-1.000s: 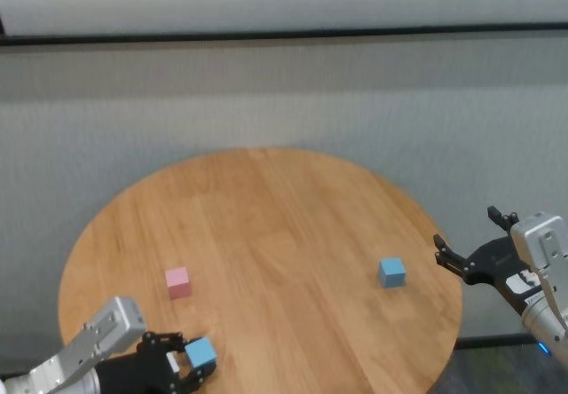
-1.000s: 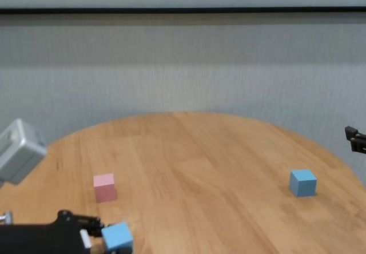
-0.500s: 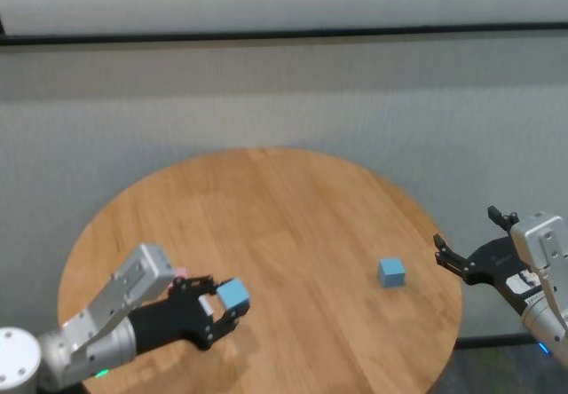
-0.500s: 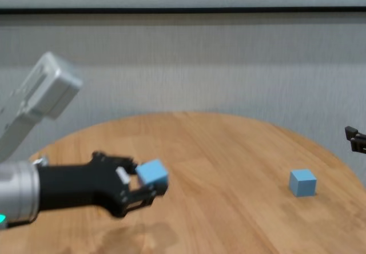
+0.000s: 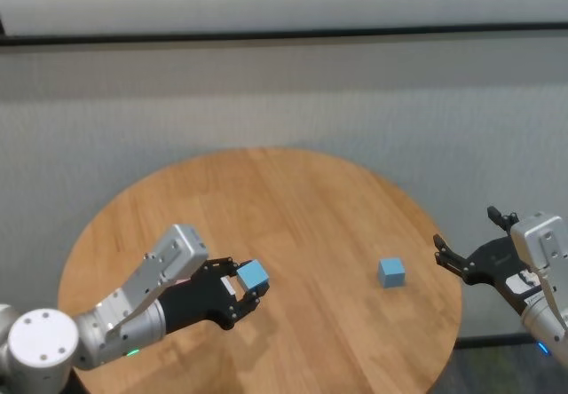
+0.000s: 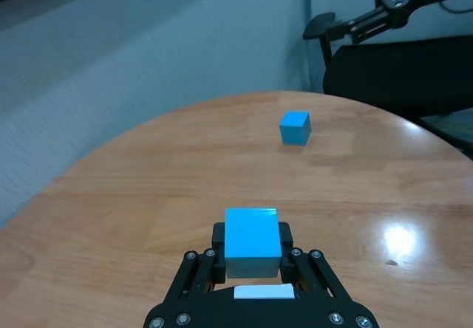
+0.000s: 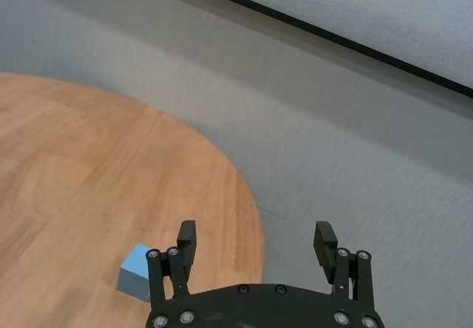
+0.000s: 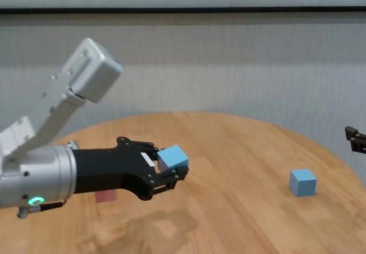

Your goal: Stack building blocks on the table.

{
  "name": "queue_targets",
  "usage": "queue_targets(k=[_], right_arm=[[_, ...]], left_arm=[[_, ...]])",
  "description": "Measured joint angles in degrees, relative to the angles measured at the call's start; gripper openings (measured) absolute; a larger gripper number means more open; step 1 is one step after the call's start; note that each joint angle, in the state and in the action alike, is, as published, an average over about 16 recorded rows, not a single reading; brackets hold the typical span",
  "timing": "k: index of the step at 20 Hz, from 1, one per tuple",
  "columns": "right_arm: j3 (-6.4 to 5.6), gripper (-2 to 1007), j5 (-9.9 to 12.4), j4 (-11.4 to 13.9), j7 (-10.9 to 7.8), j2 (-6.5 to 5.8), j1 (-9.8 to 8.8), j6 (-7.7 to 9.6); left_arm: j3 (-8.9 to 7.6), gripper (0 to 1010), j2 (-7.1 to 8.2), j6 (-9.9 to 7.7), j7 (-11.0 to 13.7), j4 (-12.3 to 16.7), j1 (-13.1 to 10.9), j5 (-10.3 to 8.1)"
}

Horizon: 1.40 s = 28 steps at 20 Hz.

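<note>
My left gripper (image 5: 246,287) is shut on a light blue block (image 5: 253,274) and holds it in the air above the left half of the round wooden table (image 5: 293,208). The held block also shows in the left wrist view (image 6: 252,233) and the chest view (image 8: 172,157). The pink block (image 8: 106,195) lies on the table below the left arm, mostly hidden by it. The second light blue block (image 5: 391,271) lies on the table at the right; it also shows in the chest view (image 8: 302,182). My right gripper (image 5: 466,245) hangs open and empty beyond the table's right edge.
A grey wall (image 5: 284,92) stands behind the table. A dark office chair (image 6: 399,62) shows beyond the table's far side in the left wrist view.
My left gripper has lifted the light blue block off the table's near left edge and carried it up and to the right, now covering the pink block. The right arm has not moved.
</note>
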State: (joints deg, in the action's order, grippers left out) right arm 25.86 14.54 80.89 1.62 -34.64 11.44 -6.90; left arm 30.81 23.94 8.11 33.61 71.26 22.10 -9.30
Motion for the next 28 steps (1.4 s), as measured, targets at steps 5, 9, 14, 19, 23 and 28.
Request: queue_targets(k=[5, 9, 14, 19, 23, 28], right_arm=[[0.0, 1001, 0.0, 0.0, 0.0, 0.0, 0.0, 0.0], [0.0, 1001, 0.0, 0.0, 0.0, 0.0, 0.0, 0.0], [0.0, 1001, 0.0, 0.0, 0.0, 0.0, 0.0, 0.0], [0.0, 1001, 0.0, 0.0, 0.0, 0.0, 0.0, 0.0], [0.0, 1001, 0.0, 0.0, 0.0, 0.0, 0.0, 0.0], [0.0, 1001, 0.0, 0.0, 0.0, 0.0, 0.0, 0.0]], left_arm=[[0.56, 397, -2.01, -1.08, -0.9, -2.2, 1.3, 1.2], [0.94, 397, -3.32, -1.8, -1.3, -3.6, 1.9, 1.81], [1.46, 397, -4.57, -2.57, -1.3, -4.7, 2.4, 2.34], [2.05, 397, -5.55, -2.77, -1.3, -5.8, 2.9, 2.94], [2.45, 397, -6.41, -2.73, -1.2, -7.3, 3.5, 3.38], [2.73, 397, -7.48, -2.67, -0.8, -9.5, 4.5, 3.52]])
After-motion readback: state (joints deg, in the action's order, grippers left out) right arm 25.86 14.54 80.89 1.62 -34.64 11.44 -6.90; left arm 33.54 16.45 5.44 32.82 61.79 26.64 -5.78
